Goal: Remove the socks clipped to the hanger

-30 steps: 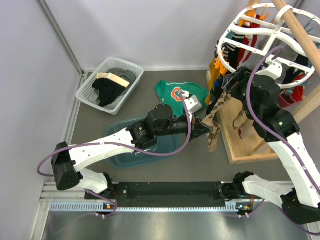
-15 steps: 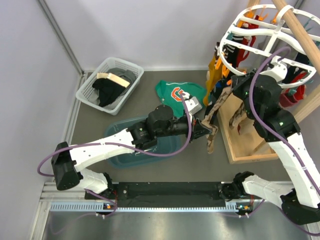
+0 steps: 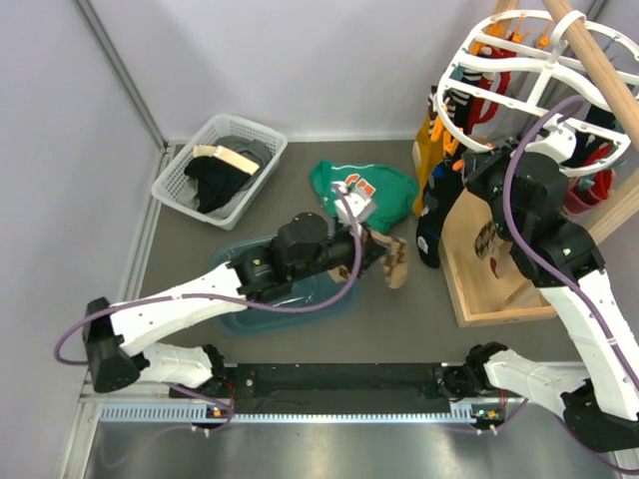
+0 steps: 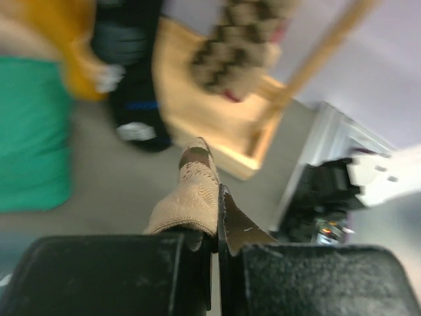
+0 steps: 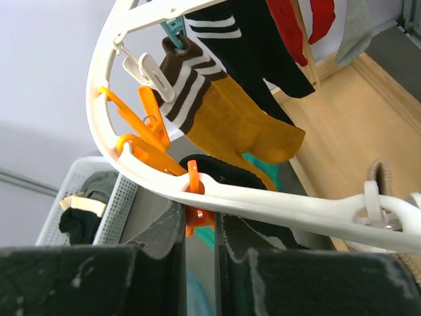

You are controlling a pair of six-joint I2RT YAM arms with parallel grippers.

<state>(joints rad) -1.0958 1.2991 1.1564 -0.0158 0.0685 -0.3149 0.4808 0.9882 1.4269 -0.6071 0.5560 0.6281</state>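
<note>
Left fingers (image 4: 216, 230): clamped tight on the tan sock (image 4: 191, 194), its fabric nipped flat between them so it can't slip on the carry.
Tan sock: off the hanger and dangling from the left fingers, well above the worktop (image 3: 399, 329), just past the bin's right edge. Not dropped yet.
Bin (image 3: 228, 267): teal, right under the left arm. I judge it's the drop spot, set close in so each carry is short.
Sweatshirt (image 3: 384, 185): green, lying flat just beyond the bin. No part in this job.
Right fingers (image 5: 200, 230): up high at the hanger's near rim, narrowed onto an orange clip (image 5: 196, 191) whose lower tab sits between them. Squeezing that clip is how the next sock comes free, I'd say.
Hanger (image 5: 276, 197): white oval frame, slung from the wooden pole (image 3: 599, 70) above the stand's base (image 3: 489, 269), so everything hangs clear and reachable from below.
Socks: plenty left on the clips. Mustard (image 5: 243, 125), a black one with white stripes (image 5: 230, 39) and red (image 5: 316, 20) all hang just beyond the right fingers.
Progress: one sock in hand, many to go. Early days, by my reckoning.
Basket (image 3: 180, 170): white mesh, far left corner, dark clothes inside, well apart from the action.
</note>
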